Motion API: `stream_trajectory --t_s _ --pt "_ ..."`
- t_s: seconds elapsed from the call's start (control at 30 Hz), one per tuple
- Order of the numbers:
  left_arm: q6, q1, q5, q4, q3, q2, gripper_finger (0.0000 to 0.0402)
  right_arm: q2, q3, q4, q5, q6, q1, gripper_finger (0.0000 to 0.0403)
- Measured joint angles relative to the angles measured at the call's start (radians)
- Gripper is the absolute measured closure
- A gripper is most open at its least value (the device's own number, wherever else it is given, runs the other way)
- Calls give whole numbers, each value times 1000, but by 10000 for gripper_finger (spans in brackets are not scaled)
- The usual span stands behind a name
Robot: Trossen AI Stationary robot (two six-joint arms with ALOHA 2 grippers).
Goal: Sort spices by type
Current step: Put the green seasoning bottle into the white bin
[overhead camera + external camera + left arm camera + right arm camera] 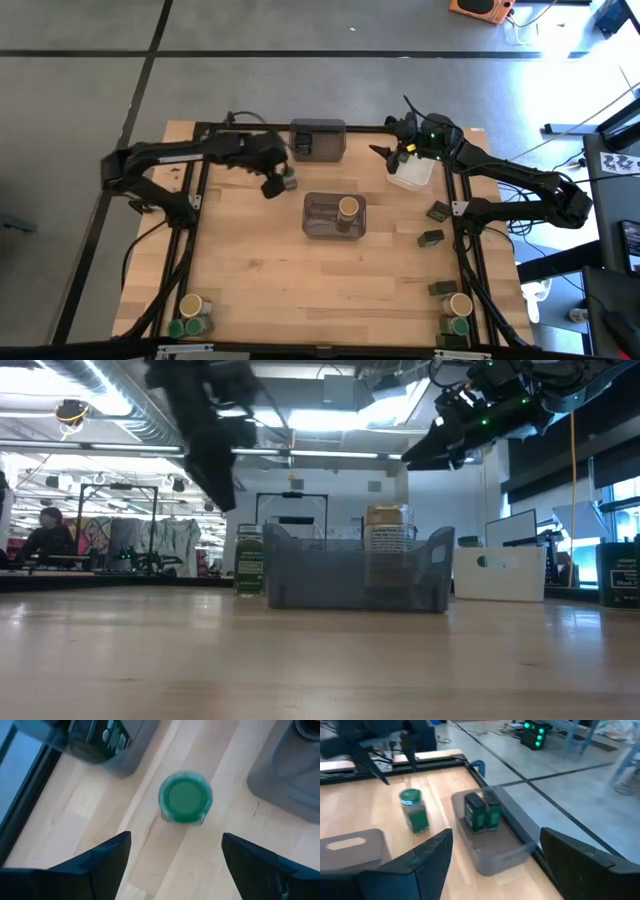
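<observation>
A green-lidded jar (185,797) stands upright on its base on the table between the two grey bins (289,180) (248,565). My left gripper (175,865) hangs open above it and a little nearer (272,186), its fingers well clear of the lid. My right gripper (495,865) is open and raised near the table's far edge (385,152), beside the white tray (412,172). The far grey bin (318,140) holds dark tins (482,812). The centre grey bin (334,228) holds a tan-lidded jar (348,207).
Three loose dark tins (438,211) (431,237) (441,288) lie along the table's right side. More jars stand at the near-left corner (190,305) and near-right corner (459,303). A person sits in the room beyond the table (45,535).
</observation>
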Motion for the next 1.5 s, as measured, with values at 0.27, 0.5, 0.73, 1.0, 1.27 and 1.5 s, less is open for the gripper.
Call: stream_trajectory --t_s 0.27,0.5,0.73,1.0,1.27,1.5 --pt "7 -39 -11 433 -352 -186 91 77 1 111 -149 -2 57 104" --pt "3 -84 -11 556 -484 -190 91 246 91 152 -100 -25 153 104" --pt "-25 -123 -9 574 -538 -190 91 435 216 150 -90 -33 219 104" --pt "-45 -118 -43 721 -606 -190 91 641 395 149 -81 -56 260 104" --pt "-51 -103 -172 756 -617 -189 91 806 558 149 -73 -78 276 104" --pt "-54 -84 -198 775 -617 -189 91 910 637 149 -81 -47 290 104"
